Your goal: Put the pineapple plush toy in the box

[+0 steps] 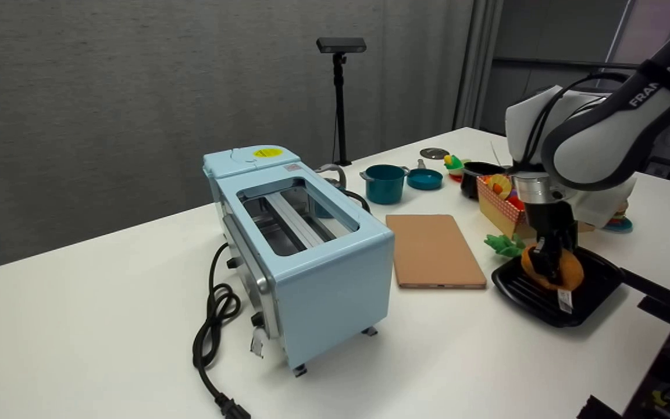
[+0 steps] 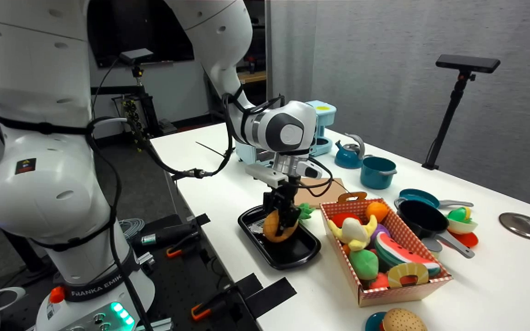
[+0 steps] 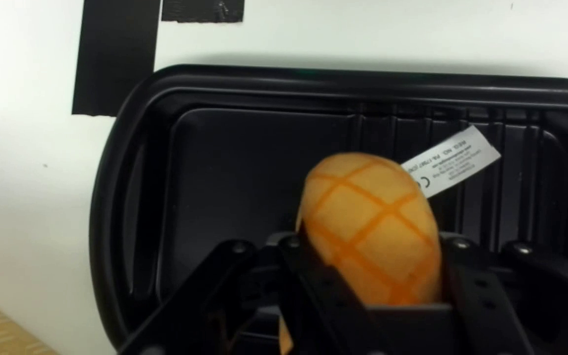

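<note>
The orange-yellow pineapple plush toy (image 1: 572,272) is in the black pan, with its green leaves past the pan's rim. It also shows in an exterior view (image 2: 271,226) and in the wrist view (image 3: 372,212), where a white label sticks out. My gripper (image 3: 375,242) points down with its fingers pressed against both sides of the toy; it also shows in an exterior view (image 1: 551,270). Whether the toy's underside touches the pan is hidden. The tan box (image 2: 403,298) with red checked lining stands beside the pan, full of toy foods; it also shows in an exterior view (image 1: 493,214).
The black pan (image 2: 288,259) lies under the gripper. A brown board (image 1: 437,250) and a light blue toaster (image 1: 335,291) lie beyond it. A black pot (image 2: 423,216), a teal pot (image 2: 377,172) and a toy burger (image 2: 403,320) are around the box.
</note>
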`<state>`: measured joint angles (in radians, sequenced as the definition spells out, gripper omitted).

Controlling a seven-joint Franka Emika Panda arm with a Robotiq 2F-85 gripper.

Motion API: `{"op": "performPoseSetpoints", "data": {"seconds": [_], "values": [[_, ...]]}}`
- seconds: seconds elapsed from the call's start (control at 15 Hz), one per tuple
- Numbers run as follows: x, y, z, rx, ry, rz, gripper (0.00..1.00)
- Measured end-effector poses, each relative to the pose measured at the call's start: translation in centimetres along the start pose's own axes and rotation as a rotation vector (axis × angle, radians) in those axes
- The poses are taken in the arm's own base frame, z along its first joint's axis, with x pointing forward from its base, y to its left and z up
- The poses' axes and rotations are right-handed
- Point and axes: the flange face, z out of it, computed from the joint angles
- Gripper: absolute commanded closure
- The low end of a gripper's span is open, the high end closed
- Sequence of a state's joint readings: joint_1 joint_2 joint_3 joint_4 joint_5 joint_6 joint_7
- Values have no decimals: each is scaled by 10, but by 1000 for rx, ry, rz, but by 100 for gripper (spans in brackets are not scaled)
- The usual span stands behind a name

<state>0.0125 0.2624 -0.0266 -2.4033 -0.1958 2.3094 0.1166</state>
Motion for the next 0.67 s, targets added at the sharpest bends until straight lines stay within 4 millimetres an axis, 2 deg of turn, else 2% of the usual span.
{"op": "performPoseSetpoints", "data": {"seconds": [0.2, 0.33, 0.67], "values": [[-1, 4, -6, 10, 10, 17, 96], [-3, 11, -16, 21, 22, 40, 94], [-25, 35, -61, 36, 52, 103, 94]]}}
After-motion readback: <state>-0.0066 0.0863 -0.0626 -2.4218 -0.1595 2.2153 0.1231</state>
